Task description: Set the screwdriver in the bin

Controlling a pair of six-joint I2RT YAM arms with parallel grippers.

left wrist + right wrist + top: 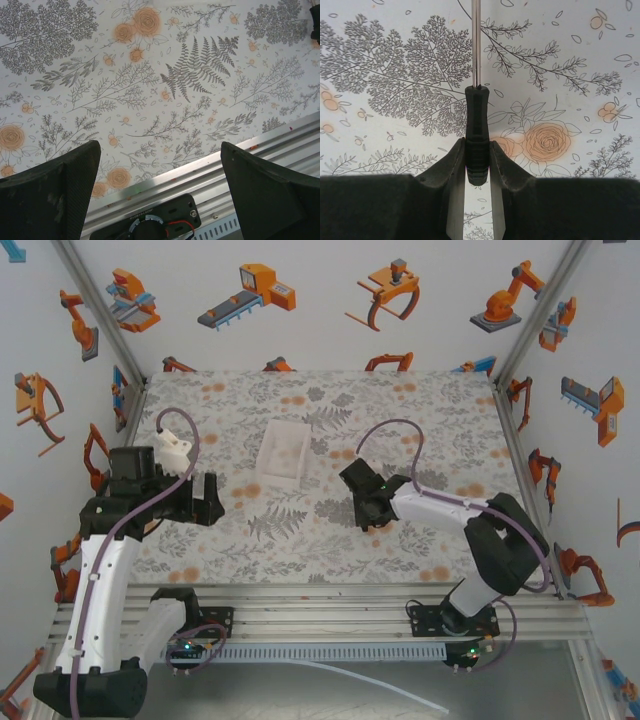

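Clamping the black handle of the screwdriver point(477, 115) between its two fingers, the right gripper point(477, 150) has the tool firmly in hand. In the right wrist view the jaws stand narrow, pressed against either side of the handle near its butt end, and the thin metal shaft runs straight ahead, away from the fingers, over the floral table point(400, 420) cover. Whether the tip rests on the cover or is raised off it cannot be told from this angle.

From above, the right gripper sits near the middle of the table. The bin point(283, 452) lies beyond it and toward the left arm's side, near but apart from it. The screwdriver is not yet over or inside the bin.

The left gripper point(160, 147) hangs with its jaws wide apart and nothing between them, over the near left part of the table, apart from the bin.

By this reading the grasp is done. What is left is the carry across to the bin and the release of the screwdriver inside its low walls.
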